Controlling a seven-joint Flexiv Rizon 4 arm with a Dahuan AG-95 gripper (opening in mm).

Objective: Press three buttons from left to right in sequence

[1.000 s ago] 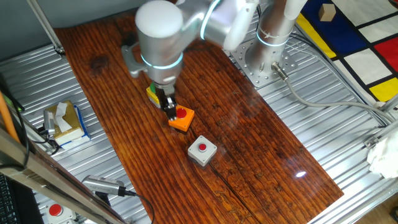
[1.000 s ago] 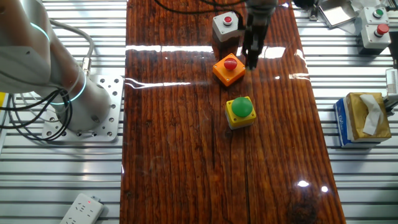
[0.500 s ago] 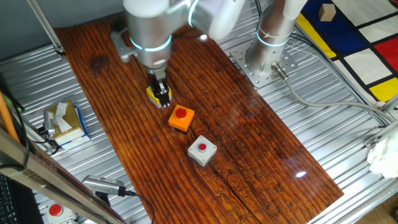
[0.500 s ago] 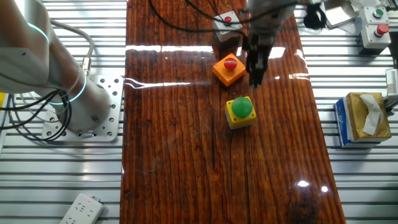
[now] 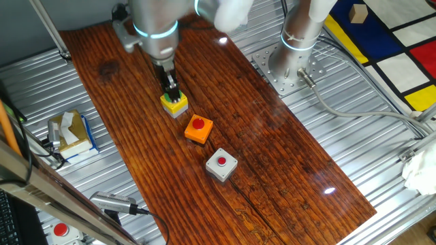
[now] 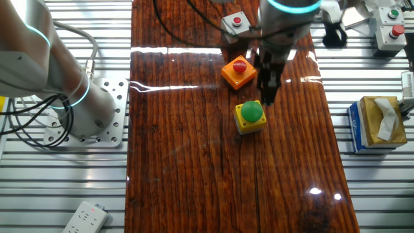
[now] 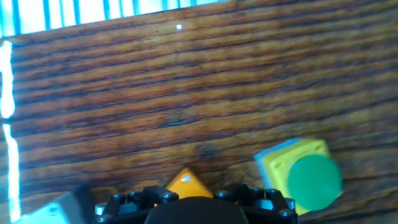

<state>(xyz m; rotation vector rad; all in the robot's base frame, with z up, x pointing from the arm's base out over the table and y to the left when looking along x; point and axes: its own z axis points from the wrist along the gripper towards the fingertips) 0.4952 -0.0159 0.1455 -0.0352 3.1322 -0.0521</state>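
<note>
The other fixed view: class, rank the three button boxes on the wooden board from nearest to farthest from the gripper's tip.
1. The yellow box with green cap, right beside the gripper, just below-left of its tip.
2. The orange box with red cap, up and to the left of the tip.
3. The grey box with red cap, at the top of the board, partly behind the arm.

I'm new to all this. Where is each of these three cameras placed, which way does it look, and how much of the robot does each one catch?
One fixed view: high at one side of the wooden table, looking down; arm base, wrist and end effector show over the yellow box with green cap.
The other fixed view: overhead from the opposite side; arm base at left, end effector beside the same box.
Hand view: on the hand, facing the tabletop; of the robot, only the dark hand edge shows.
Shared: all three see the green-capped box; both fixed views also see the orange box and grey box.
</note>
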